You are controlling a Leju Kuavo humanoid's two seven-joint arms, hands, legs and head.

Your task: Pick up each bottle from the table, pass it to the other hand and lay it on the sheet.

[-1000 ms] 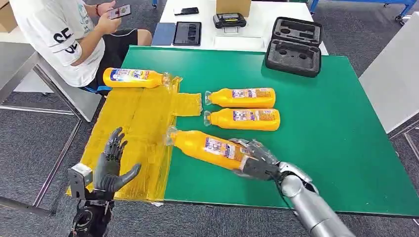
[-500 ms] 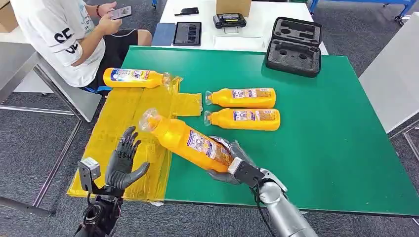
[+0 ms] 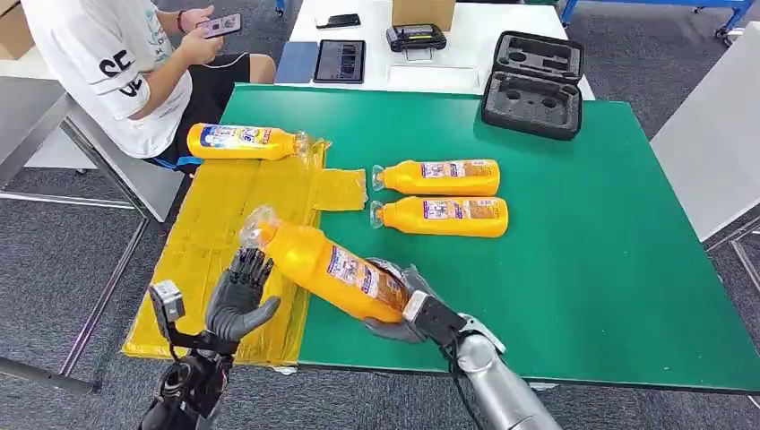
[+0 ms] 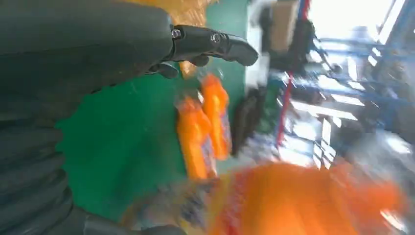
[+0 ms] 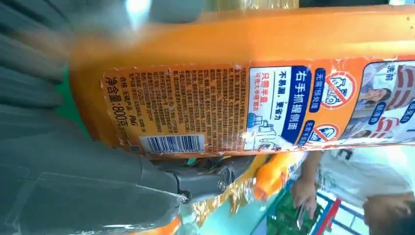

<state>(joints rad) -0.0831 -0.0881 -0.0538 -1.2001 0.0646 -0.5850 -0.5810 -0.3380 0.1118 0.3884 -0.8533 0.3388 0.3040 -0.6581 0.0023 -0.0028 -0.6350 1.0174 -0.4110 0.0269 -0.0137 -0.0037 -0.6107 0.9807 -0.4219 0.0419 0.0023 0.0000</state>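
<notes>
While the right hand (image 3: 401,315) grips the orange bottle (image 3: 324,267) by its base, tilted neck-first above the yellow sheet (image 3: 224,215), the left hand (image 3: 237,300) waits beside it, fingers apart, seemingly ready for the handover.

Silver arms — dark grey hands: left hand (image 3: 240,300), right hand (image 3: 401,313).

This looks like a robot test lab: a green-topped table (image 3: 627,269) on grey carpet floor (image 3: 54,260), a white desk (image 3: 475,36) beyond its far edge, blue metal racks (image 4: 342,63).
</notes>
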